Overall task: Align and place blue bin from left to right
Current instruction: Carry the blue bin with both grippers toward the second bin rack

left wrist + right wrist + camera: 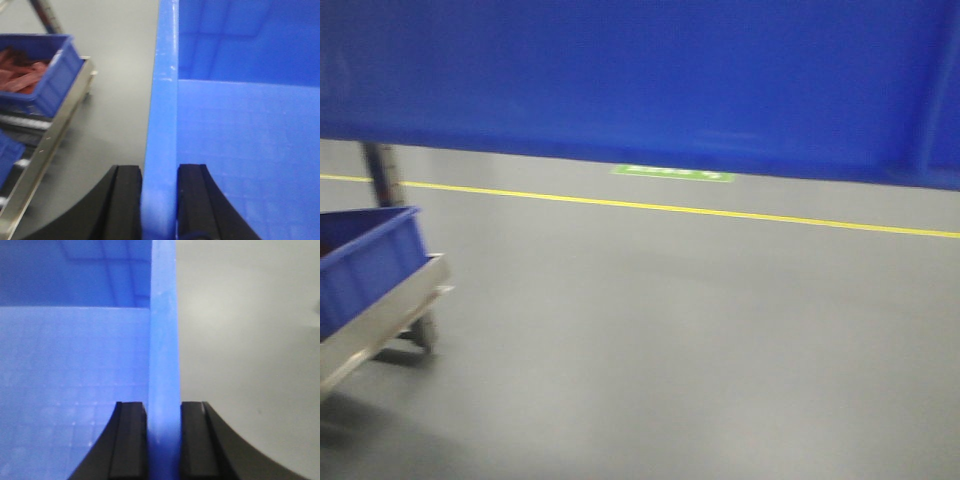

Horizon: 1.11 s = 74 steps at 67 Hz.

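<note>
- Left gripper [160, 200] and right gripper [163, 440] each pinch a wall of the blue bin [640, 80].
- The blurred front view seemingly shows it aloft; uneven arm motion could twist it loose.

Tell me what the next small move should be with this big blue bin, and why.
Probably hold the grip and carry the blue bin toward the metal rack: the left gripper and right gripper each pinch a wall, and only bare floor lies beneath it.
</note>
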### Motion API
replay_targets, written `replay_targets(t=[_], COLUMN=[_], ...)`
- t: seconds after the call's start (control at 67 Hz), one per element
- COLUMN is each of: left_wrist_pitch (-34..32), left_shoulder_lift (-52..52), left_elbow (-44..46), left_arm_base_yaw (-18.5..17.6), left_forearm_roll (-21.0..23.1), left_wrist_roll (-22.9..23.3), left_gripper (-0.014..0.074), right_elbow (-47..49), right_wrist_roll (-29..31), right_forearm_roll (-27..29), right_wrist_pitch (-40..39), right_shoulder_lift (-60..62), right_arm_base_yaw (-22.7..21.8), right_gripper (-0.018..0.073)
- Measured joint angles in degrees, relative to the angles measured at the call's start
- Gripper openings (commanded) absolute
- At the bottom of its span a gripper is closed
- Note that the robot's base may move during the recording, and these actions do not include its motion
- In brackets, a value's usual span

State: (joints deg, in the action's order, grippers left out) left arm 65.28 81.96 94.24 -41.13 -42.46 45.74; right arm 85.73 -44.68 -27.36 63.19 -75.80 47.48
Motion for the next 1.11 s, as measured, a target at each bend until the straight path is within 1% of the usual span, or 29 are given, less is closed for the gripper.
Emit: replay_targets(t=[1.105], left_wrist_pitch=[0.0], left_shoulder_lift=[0.0], left_elbow=[0.0], left_arm_base_yaw=[0.0], left_forearm_roll=[-0.2], left_wrist_roll=[0.0], left_gripper=[-0.0111], right_elbow=[0.0], right_wrist_roll=[0.0], right_forearm_roll=[0.0], right_wrist_pitch=[-0.3], right_shoulder_lift=[0.0], right_arm_base_yaw=[0.0], right_gripper=[-0.0080])
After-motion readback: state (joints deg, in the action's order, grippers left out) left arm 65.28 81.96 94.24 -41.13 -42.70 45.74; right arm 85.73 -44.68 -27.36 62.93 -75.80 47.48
